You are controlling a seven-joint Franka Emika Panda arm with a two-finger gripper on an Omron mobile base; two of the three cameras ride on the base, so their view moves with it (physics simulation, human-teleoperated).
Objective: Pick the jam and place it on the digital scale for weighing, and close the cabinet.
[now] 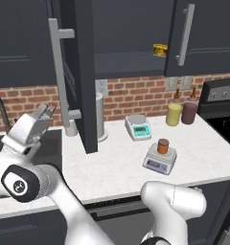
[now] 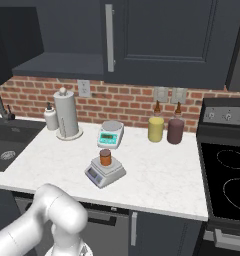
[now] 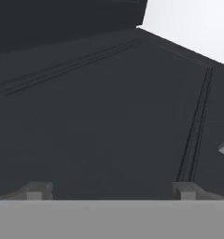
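Observation:
The jam (image 1: 163, 145) (image 2: 105, 157), an orange-brown jar with a darker lid, stands upright on the square platform of the digital scale (image 1: 158, 162) (image 2: 98, 175) on the counter. The cabinet's left door (image 1: 83, 72) (image 2: 17, 40) hangs wide open, swung out over the counter, its silver handle (image 1: 57, 72) on the outer face. My gripper (image 1: 45, 112) (image 3: 111, 192) is open and holds nothing. It sits left of that handle over the sink side. In the hand view the door's panelled outer face (image 3: 109, 107) lies close ahead.
A white scale with a round platter (image 1: 138, 127) (image 2: 111, 134) sits behind the grey one. A paper towel roll (image 2: 66, 115), a pale yellow canister (image 1: 173, 115), a maroon canister (image 1: 189, 113), a yellow tin (image 1: 160, 50) on the cabinet shelf, the sink (image 2: 7, 145) and the stove (image 2: 227, 175) surround them.

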